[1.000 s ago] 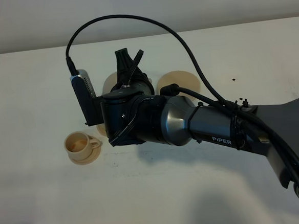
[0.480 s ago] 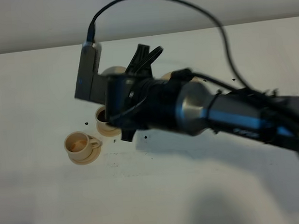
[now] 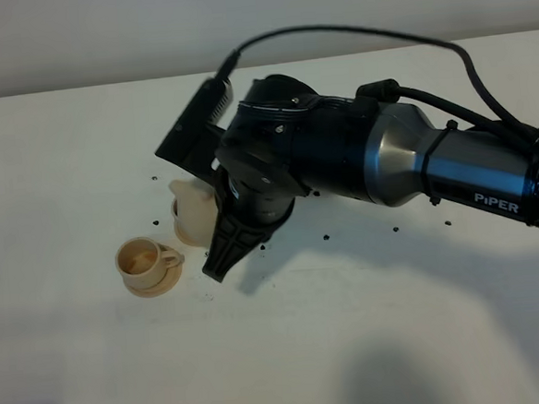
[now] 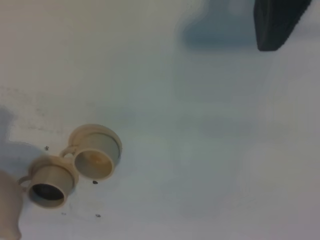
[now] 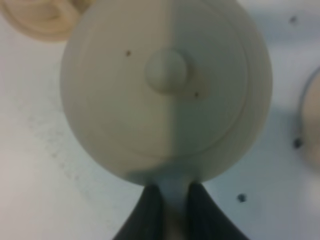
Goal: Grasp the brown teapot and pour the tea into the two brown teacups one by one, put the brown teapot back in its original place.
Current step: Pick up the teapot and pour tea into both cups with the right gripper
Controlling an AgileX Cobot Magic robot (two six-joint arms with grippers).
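Where the right hand (image 5: 170, 197) clamps its handle, brown teapot (image 5: 165, 90), body just ahead.

The right arm (image 3: 406, 165) has swung round. Its tool (image 5: 174, 192), which pointed up and away toward the wall, now points down toward the front of the tabletop (image 3: 77, 363), and its wrist camera (image 3: 195, 133) sits higher and further back. The brown teapot (image 5: 165, 125), earlier hidden behind the wrist, now shows as a pale shape over the farther teacup (image 4: 47, 187). That cup, first covered, has come into sight with dark liquid inside. The round coaster is now hidden behind the arm. Dark specks (image 3: 328, 238) have appeared on the tabletop around the cups and under the arm.
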